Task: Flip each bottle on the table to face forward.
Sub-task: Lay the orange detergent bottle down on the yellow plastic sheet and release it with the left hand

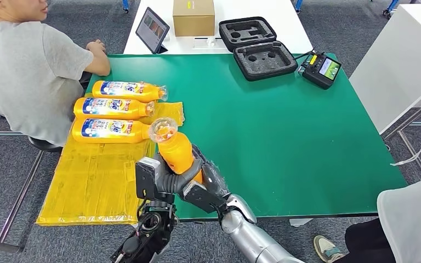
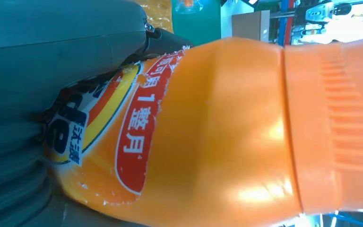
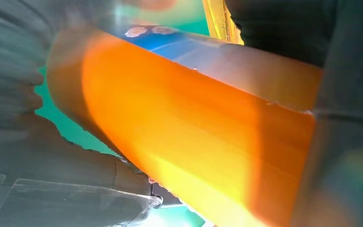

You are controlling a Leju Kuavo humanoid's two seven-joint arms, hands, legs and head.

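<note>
Only the left hand grasps one orange bottle [image 1: 175, 150] above the green table's [image 1: 285, 137] near edge: left hand [image 1: 156, 178] fingers wrapped low, right hand [image 1: 208, 183] open around its lower end; cap end tilted far.

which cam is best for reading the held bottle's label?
Left wrist view: the held bottle shows its red and yellow label print close up. Head view shows its plain orange neck and cap; right wrist view a blurred orange side with some blue.
</note>
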